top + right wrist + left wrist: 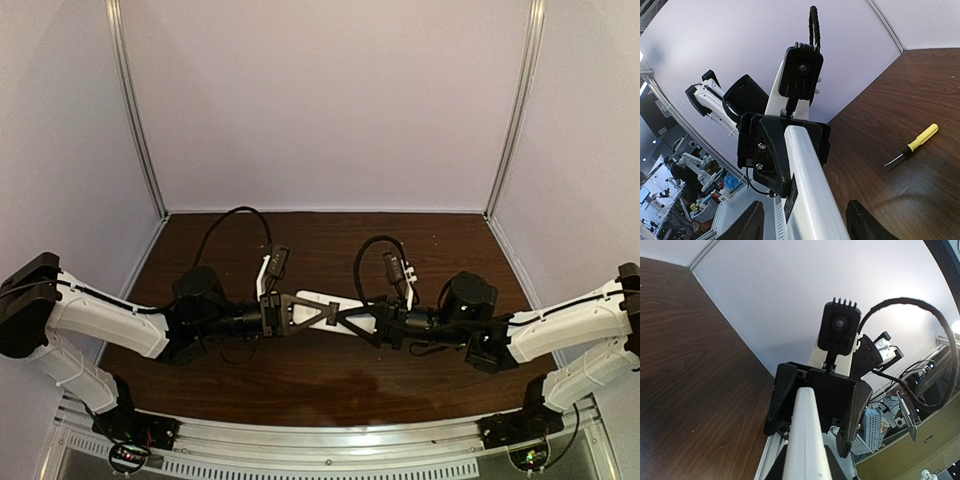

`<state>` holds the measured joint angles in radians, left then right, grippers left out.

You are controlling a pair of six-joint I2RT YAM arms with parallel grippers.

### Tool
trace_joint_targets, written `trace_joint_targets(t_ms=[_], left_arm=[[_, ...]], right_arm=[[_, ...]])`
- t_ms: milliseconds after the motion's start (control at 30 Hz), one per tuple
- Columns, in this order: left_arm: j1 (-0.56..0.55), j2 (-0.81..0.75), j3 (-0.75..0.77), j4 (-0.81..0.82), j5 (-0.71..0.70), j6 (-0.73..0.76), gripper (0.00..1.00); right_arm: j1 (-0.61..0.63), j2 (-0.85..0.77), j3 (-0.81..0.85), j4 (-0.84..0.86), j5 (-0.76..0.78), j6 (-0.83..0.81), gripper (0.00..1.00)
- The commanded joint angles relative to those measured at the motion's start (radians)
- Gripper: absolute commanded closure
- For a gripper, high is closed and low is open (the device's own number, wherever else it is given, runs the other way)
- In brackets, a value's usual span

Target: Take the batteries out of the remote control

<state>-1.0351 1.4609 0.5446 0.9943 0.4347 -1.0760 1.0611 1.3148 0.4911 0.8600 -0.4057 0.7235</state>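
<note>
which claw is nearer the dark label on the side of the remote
Left. The dark label sits on the remote control right at the left claw's fingertip; the right claw clamps its other end.

Left gripper (318,312), right gripper (365,322) (both clamped)

Overhead view runs dim and soft — the dark counter (330,390) soaks up light under pale lilac walls (330,100). Wrist views curve hard at the edges; glare flares at the left one's right rim, and the close remote control (804,440) blurs.
</note>
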Motion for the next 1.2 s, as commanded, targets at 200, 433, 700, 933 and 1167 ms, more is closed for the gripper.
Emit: trace_joint_targets(t_ms=[200, 433, 700, 933, 1167], left_arm=[[-0.005, -0.004, 0.0, 0.049, -0.025, 0.005, 1.0], [-0.004, -0.003, 0.02, 0.005, -0.043, 0.022, 0.9], [-0.005, -0.046, 0.009, -0.066, -0.097, 0.06, 0.32], [-0.005, -0.12, -0.009, -0.178, -0.175, 0.103, 0.02], [-0.005, -0.182, -0.003, -0.355, -0.297, 0.167, 0.03]], right_arm=[[0.006, -0.006, 0.01, 0.015, -0.054, -0.01, 0.64], [0.007, -0.003, 0.002, 0.0, -0.07, -0.012, 0.84], [0.006, -0.018, -0.011, -0.019, -0.04, 0.014, 0.97], [0.005, -0.054, -0.03, -0.052, 0.02, 0.041, 1.0], [0.005, -0.092, -0.054, -0.081, 0.095, 0.107, 1.0]])
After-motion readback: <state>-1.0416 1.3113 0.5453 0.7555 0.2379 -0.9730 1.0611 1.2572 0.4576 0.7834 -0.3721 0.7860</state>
